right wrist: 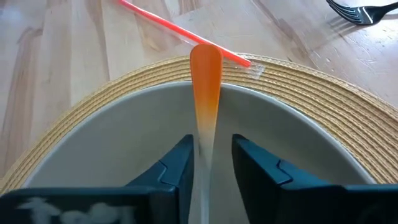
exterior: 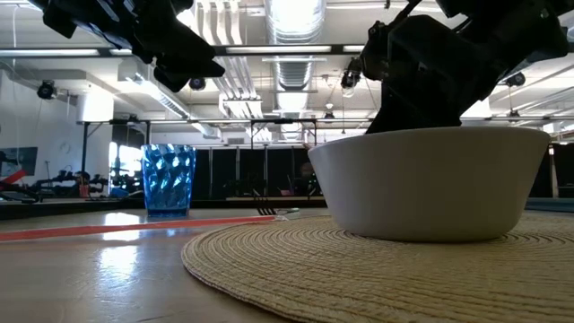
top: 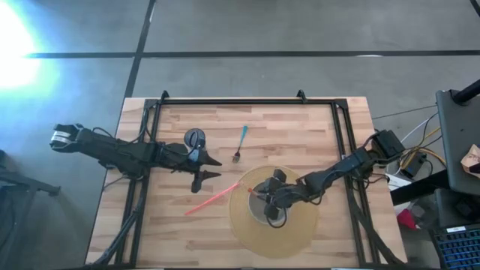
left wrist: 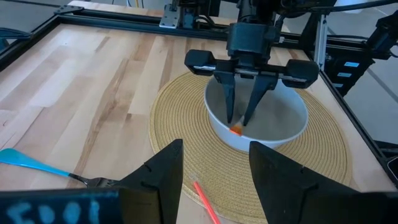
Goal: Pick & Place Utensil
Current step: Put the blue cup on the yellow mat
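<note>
1. Fingers of the right gripper are reaching down into the white round bowl, standing a little apart on either side of the orange plastic utensil; in the right wrist view narrow gaps are showing beside the handle, so the pinch appears to be letting go.
2. That utensil is lying inside the bowl, its orange end leaning up against the inner wall near the rim.
3. The bowl is sitting on the round woven straw placemat on the wooden desk.
4. Fingers of the left gripper are spread wide and holding nothing, hovering over the desk beside the placemat.
5. A thin red straw is lying partly on the mat, and a blue-handled metal fork is resting further back.
6. Judging by its look, the utensil is light, stiff and smooth; gripping its narrow handle across the flat faces seems safest, since glossy plastic could slip.
</note>
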`<control>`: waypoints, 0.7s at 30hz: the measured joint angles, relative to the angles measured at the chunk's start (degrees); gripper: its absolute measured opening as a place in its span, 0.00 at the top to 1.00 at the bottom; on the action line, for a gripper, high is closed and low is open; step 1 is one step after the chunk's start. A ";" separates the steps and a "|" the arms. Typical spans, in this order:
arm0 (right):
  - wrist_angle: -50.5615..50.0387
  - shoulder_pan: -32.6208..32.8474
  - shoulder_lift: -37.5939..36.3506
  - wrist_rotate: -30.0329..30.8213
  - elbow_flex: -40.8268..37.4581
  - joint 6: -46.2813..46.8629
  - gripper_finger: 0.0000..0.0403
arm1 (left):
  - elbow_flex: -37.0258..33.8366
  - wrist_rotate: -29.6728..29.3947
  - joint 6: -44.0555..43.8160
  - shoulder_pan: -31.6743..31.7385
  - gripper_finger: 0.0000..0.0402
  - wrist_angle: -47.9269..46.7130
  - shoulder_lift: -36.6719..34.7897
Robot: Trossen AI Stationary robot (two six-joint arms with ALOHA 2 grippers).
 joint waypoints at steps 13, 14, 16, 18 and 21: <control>-3.70 0.02 -7.37 -4.73 0.07 -1.57 0.65 | 0.00 -0.02 0.01 0.00 0.57 -0.57 0.00; -4.72 0.02 -8.20 -4.71 0.07 -1.59 0.65 | 0.00 -0.02 -0.01 0.02 0.57 -0.61 0.00; -6.43 0.02 -9.72 -4.66 0.04 -1.78 0.66 | 0.02 -0.46 0.02 0.02 0.57 -0.91 -0.02; -7.70 0.02 -11.40 -4.66 0.04 -2.40 0.67 | 0.18 -1.23 0.02 0.04 0.57 -2.59 -0.14; -9.03 0.02 -13.89 -4.64 0.04 -4.46 0.68 | 0.86 -3.73 0.06 0.06 0.57 -5.01 -0.57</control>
